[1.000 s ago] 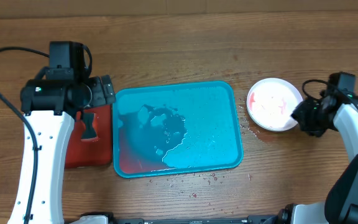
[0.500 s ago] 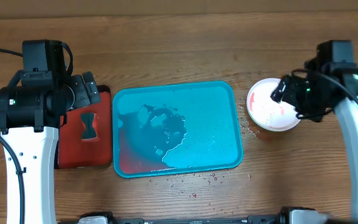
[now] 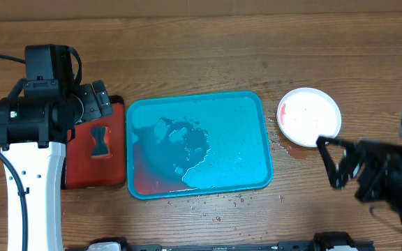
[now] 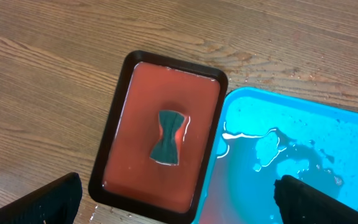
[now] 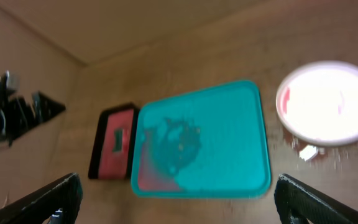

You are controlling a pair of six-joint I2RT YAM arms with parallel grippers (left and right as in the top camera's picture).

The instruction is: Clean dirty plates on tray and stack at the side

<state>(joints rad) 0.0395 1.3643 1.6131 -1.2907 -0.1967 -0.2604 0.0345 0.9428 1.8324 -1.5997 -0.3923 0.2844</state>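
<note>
Turquoise tray (image 3: 266, 150) holds no plates, only puddles and a pinkish wash in one corner. White plate (image 3: 309, 116) sits on the table (image 3: 187, 42) just beside the tray's right end, with faint red streaks on its face. Cannot tell if others lie beneath it.

Judged: clearing is done or nearly so; the top plate may want another wipe.

Right gripper (image 3: 330, 164) hangs near the plate on the robot's side, not touching it, jaws apart and empty. Left gripper (image 4: 179, 196), jaws wide apart, hovers over the red tray (image 4: 114, 124), where a dark bow-tie sponge (image 4: 168, 135) lies.
</note>
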